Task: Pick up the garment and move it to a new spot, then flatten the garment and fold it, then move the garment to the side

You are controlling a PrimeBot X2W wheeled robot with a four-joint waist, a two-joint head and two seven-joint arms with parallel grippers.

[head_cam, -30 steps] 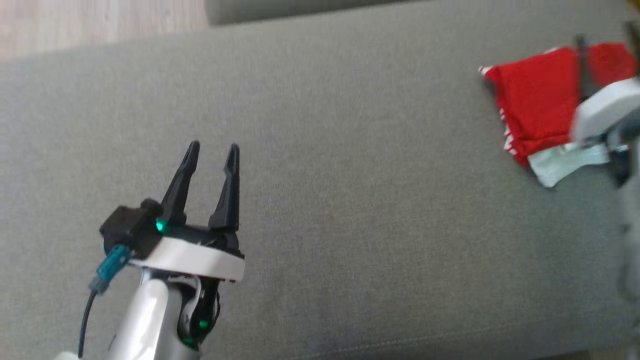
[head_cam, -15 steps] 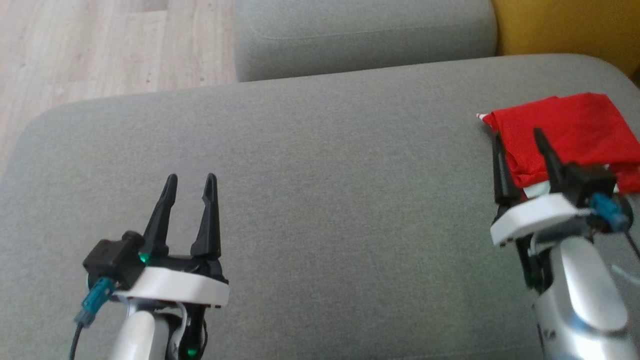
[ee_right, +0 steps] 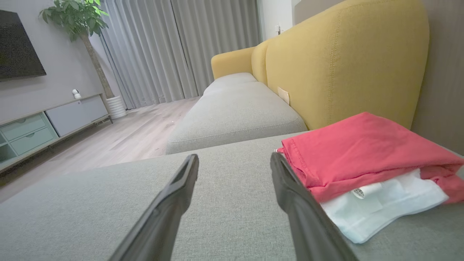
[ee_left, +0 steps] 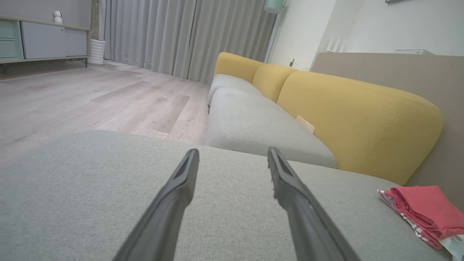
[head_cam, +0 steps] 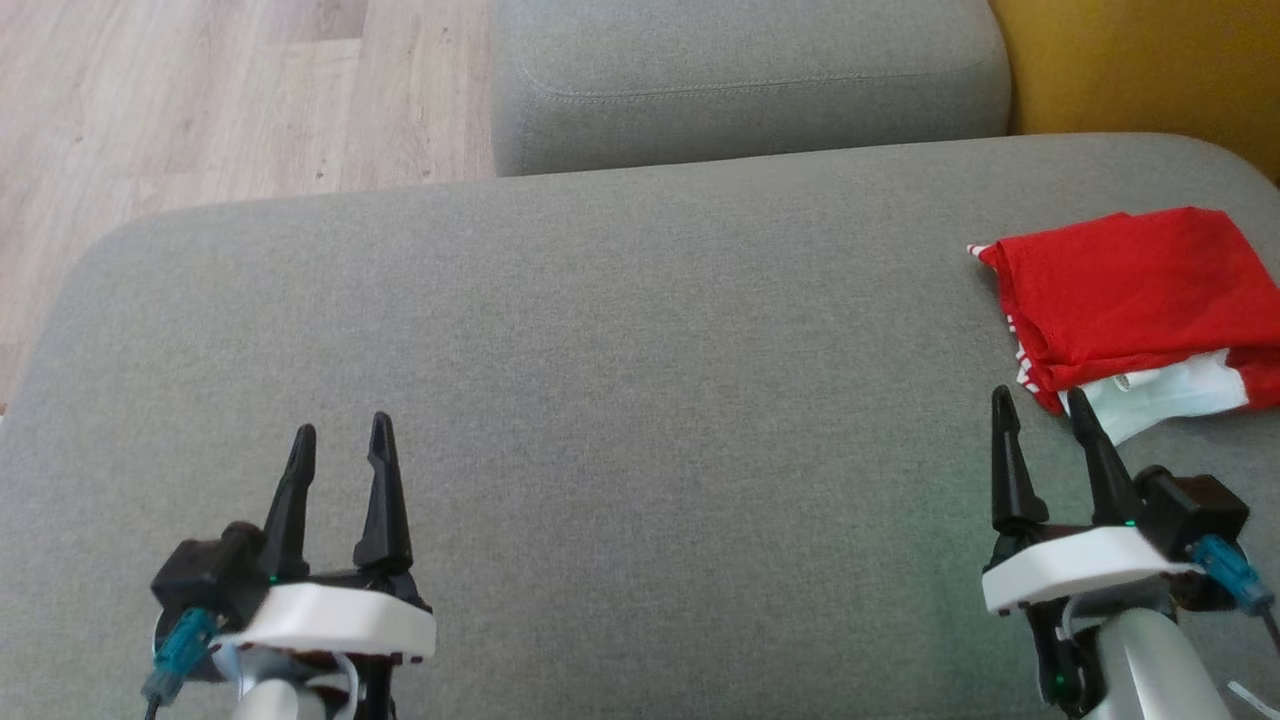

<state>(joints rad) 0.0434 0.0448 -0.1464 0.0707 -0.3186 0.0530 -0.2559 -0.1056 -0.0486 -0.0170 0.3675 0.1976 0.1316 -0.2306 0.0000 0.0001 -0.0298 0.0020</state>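
The garment lies folded, red over white, at about 2 o'clock on the grey seat cushion, near the yellow backrest, so the last step, moving it aside, looks done. The left gripper at 7 o'clock and the right gripper at 5 o'clock hover with jaws spread and empty, the right just short of the cloth. Little seems called for beyond pulling clear. Bare cushion spans 9 to 12 o'clock, and the floor lies past its rounded far edge.
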